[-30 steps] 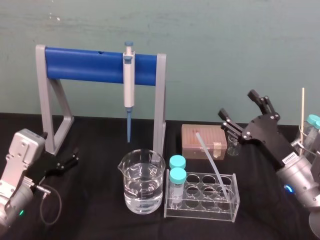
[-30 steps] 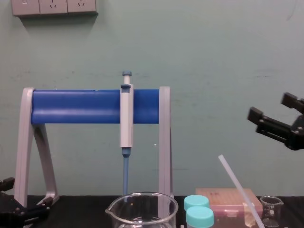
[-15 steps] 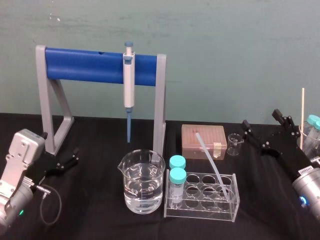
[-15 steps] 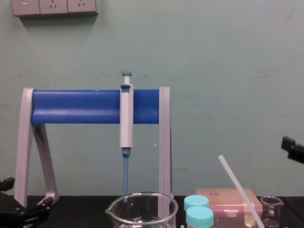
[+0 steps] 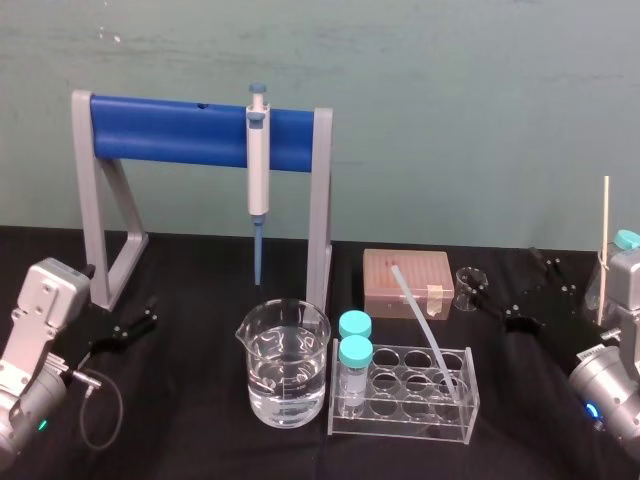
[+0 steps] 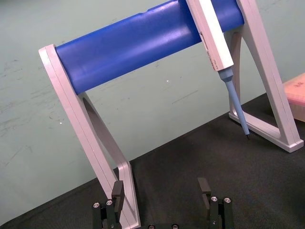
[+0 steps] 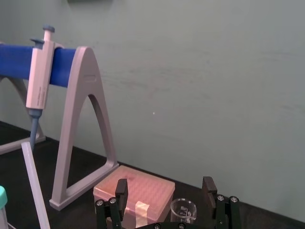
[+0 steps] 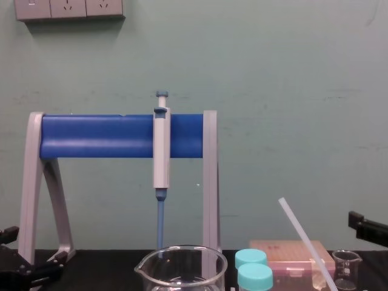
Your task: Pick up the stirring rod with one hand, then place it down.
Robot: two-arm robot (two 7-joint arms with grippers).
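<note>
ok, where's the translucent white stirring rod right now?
Head view, right of centre: the translucent white stirring rod leans in the clear plastic tube rack, its top tilted toward the pink tip box.

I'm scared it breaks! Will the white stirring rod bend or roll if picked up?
Probably stiff: the stirring rod leans dead straight in the rack. Thin and smooth-looking, it may slip, and roll once laid flat.

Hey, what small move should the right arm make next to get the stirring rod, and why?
Probably ease the right gripper toward the robot's left, to the stirring rod's upper part. Its jaws stand open and empty; the rod leans free from the test tube rack; the left gripper sits parked beside the stand.
</note>
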